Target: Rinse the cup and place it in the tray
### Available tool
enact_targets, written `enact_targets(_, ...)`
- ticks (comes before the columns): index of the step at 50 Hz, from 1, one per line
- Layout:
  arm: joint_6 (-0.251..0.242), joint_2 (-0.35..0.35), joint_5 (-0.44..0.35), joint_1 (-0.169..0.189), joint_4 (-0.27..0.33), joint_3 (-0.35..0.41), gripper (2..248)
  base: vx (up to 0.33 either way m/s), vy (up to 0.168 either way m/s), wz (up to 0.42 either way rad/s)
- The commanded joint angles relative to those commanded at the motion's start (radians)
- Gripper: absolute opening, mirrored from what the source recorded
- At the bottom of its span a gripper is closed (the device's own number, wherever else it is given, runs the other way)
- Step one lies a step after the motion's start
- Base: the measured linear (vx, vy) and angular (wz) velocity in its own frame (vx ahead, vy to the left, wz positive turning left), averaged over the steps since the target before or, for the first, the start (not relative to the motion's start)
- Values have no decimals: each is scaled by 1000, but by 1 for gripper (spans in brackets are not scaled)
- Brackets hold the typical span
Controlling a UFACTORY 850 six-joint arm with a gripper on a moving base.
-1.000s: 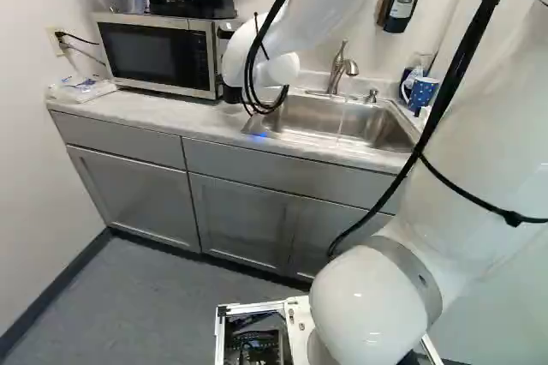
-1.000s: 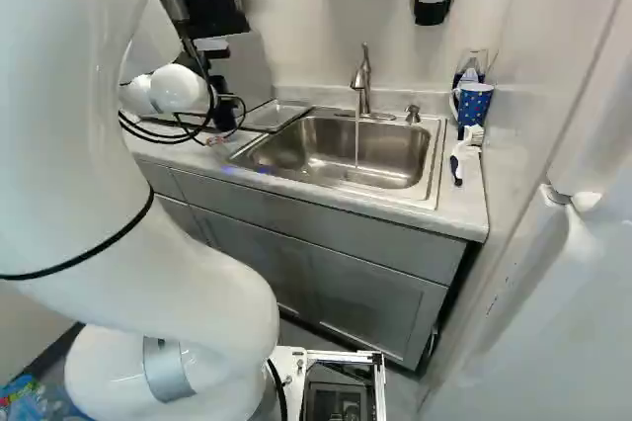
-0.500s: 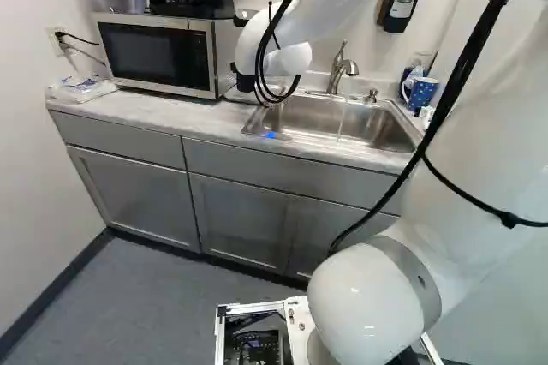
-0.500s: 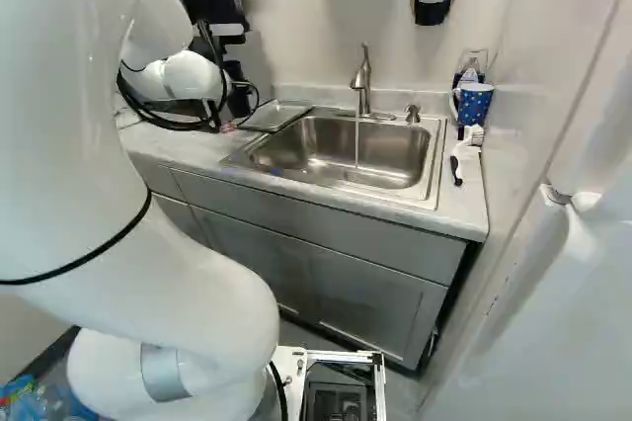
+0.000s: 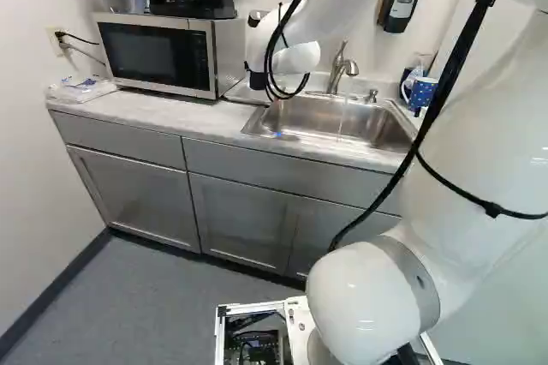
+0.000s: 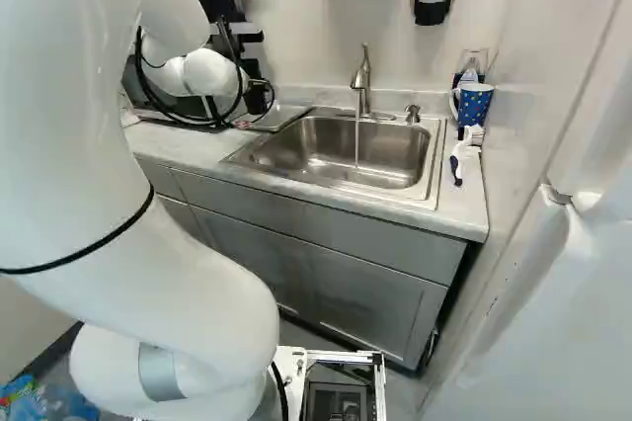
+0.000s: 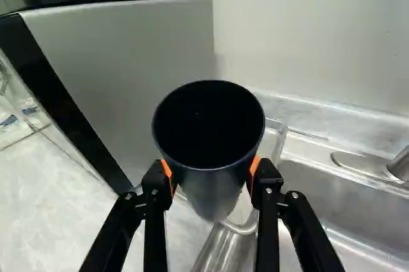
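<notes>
The gripper [image 7: 212, 171] clasps the dark cup [image 7: 216, 190] from both sides, its base towards the clear tray [image 7: 278, 136], apparently just beneath.

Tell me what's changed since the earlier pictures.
The arm has moved rightward in both base views, carrying the dark cup along in its gripper. The faucet, its running water and the spotted mug are as they were.

bright, diffuse light | glints on steel sink [image 6: 395, 149] | highlights on white arm [image 5: 366, 292] | shadow inside cup [image 7: 208, 122]
</notes>
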State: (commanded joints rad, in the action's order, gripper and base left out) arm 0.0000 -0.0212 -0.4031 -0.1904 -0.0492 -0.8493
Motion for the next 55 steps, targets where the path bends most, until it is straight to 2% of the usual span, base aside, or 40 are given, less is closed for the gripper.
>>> enact_targets(23, 0, 29, 9, 71, 0, -29, 124, 0, 0, 0)
enact_targets(55, 0, 23, 84, 166, -13, -22, 124, 0, 0, 0)
